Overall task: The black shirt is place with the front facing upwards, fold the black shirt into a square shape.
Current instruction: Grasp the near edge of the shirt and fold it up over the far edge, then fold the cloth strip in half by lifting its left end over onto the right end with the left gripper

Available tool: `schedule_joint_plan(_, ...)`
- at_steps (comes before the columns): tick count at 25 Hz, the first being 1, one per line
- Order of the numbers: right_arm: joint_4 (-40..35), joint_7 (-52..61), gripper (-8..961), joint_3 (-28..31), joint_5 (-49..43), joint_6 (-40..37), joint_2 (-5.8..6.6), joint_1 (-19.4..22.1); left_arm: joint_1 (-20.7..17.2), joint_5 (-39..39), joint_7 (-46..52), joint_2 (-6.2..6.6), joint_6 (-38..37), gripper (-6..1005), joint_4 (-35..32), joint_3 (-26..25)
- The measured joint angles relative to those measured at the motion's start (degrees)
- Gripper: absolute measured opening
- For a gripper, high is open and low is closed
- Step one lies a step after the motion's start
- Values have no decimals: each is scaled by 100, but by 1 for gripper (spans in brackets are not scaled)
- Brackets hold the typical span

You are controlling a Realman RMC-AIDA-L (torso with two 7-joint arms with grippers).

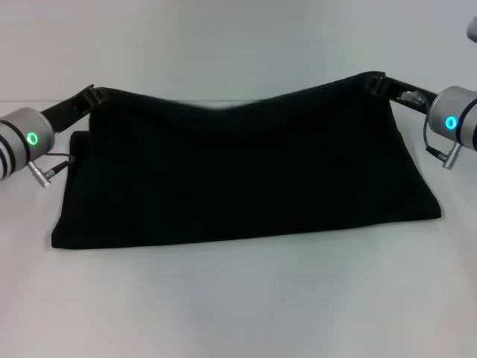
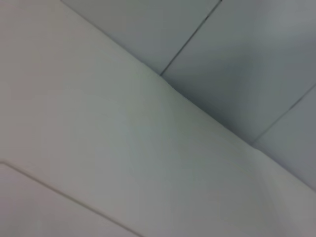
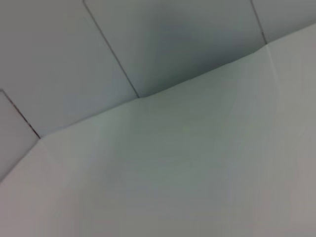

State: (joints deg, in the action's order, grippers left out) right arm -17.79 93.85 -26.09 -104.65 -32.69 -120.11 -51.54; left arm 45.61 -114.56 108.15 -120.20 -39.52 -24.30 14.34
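Observation:
The black shirt (image 1: 238, 175) spreads wide across the white table in the head view, its plain black cloth showing and no lettering visible. Its far edge is lifted at both corners and sags in the middle, while the near fold lies on the table. My left gripper (image 1: 92, 95) is shut on the shirt's far left corner. My right gripper (image 1: 375, 82) is shut on the far right corner. Both wrist views show only table and wall, with no shirt or fingers.
The white table (image 1: 238, 298) stretches bare in front of the shirt. A pale wall (image 1: 223, 45) rises behind the far edge. Wall panels with seams (image 2: 190, 42) fill the left wrist view, and similar panels (image 3: 113, 54) fill the right wrist view.

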Motion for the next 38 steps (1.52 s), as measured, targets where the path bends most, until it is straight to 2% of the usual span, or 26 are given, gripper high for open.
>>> schedule_joint_plan(3, 125, -408, 53, -1, 306, 70, -9, -27, 11, 186, -71, -101, 232, 43, 6, 1)
schedule_joint_plan(4, 183, -546, 53, -1, 465, 79, -11, -30, 6, 235, -80, -117, 278, 81, 7, 1)
schedule_joint_plan(10, 320, -751, 273, 10, 1003, 331, -8, 23, -28, 388, -165, -130, 477, 299, 96, 4)
schedule_joint_plan(13, 349, -734, 394, 38, 1067, 376, 5, 65, -106, 388, -135, -79, 202, 397, 113, 12)
schedule_joint_plan(16, 328, -727, 513, -16, 1043, -114, 43, 225, -307, 382, -91, 59, -696, 449, 140, 40)
schedule_joint_plan(18, 201, -965, 592, -121, 991, -941, 73, 438, -533, 384, -41, 230, -1655, 468, 190, 58)
schedule_joint_plan(23, -65, -2068, 637, -580, 922, -2952, 104, 1065, -1168, 350, 452, 689, -3469, 538, 277, 259)
schedule_joint_plan(28, -212, -3088, 681, -1250, 627, -4074, 105, 1542, -1744, 295, 1401, 993, -4223, 704, 90, 737)
schedule_joint_plan(30, -212, -3386, 729, -1430, 567, -4283, 79, 1685, -1946, 158, 1757, 1032, -4358, 775, -82, 926)
schedule_joint_plan(34, -141, -3811, 884, -1730, 540, -4439, 50, 1891, -2220, -411, 2669, 980, -4461, 898, -508, 976)
schedule_joint_plan(38, -125, -3886, 914, -1819, 506, -4358, 43, 2007, -2288, -874, 3301, 998, -4458, 963, -547, 926)
